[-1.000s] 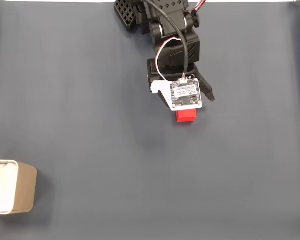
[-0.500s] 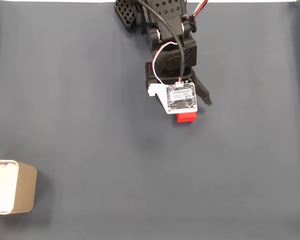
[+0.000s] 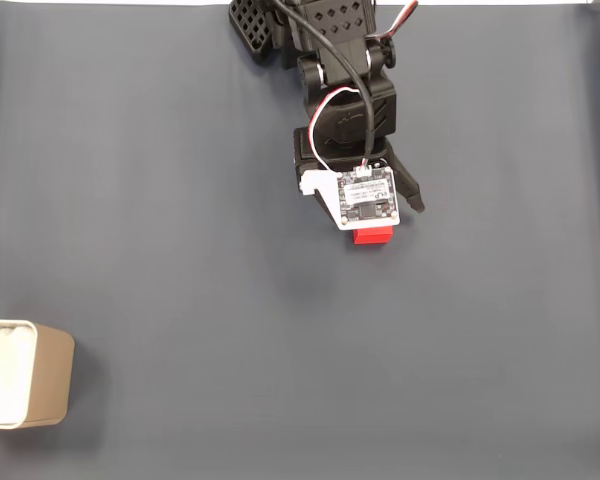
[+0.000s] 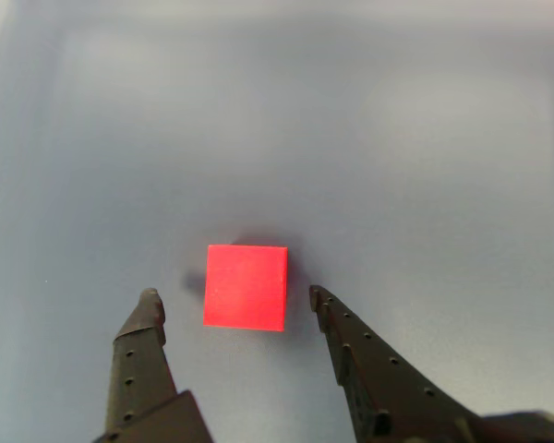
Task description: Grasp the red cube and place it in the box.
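Observation:
The red cube [image 4: 246, 286] lies on the grey mat, and in the other view it sits between my two black fingertips, slightly ahead of them. My gripper [image 4: 233, 301] is open, one tip left of the cube and one right, neither touching it. From the fixed view only the cube's lower edge [image 3: 373, 236] peeks out beneath the white circuit board on my arm, and the gripper [image 3: 370, 225] is mostly covered by that board. The beige box [image 3: 25, 373] with a white inside stands at the left edge, far from the cube.
The black arm [image 3: 345, 85] reaches down from the top centre of the fixed view. A dark grey mat [image 3: 180, 200] covers the whole table, with wide open room between the cube and the box.
The arm's head shifted slightly left and away from the base, then settled; less of the red cube shows beneath the circuit board than a second ago.

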